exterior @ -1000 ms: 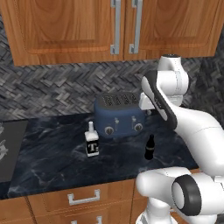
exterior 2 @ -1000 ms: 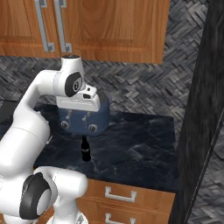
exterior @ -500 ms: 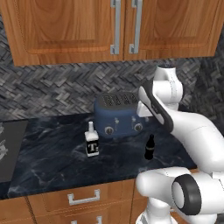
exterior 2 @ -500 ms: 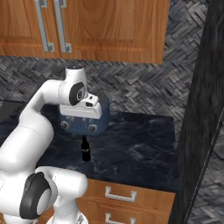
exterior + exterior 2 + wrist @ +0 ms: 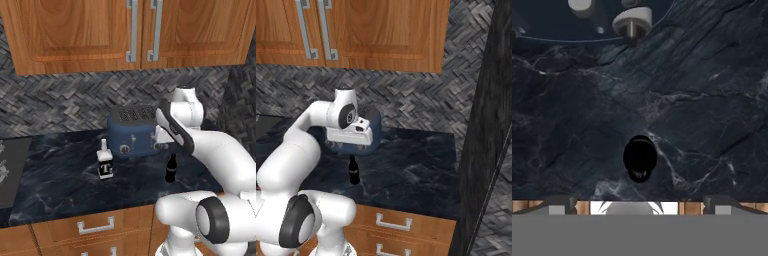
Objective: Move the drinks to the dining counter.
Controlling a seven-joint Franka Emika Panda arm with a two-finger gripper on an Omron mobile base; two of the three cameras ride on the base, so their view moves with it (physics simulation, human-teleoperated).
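bottles: two on worktop (image 5: 60, 170) | black bottle (image 5: 171, 168): slim, upright | white bottle (image 5: 105, 163): squat, white cap, "T" label | toaster (image 5: 135, 131): one, blue | gripper (image 5: 346, 145): released, empty

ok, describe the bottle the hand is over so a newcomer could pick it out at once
On the black marble worktop below the wooden cabinets, find the blue toaster. In front of its right end, near the counter's front edge, stands the slim black bottle. Its neighbour, the white bottle further left, is squat with a white cap and a black T label.
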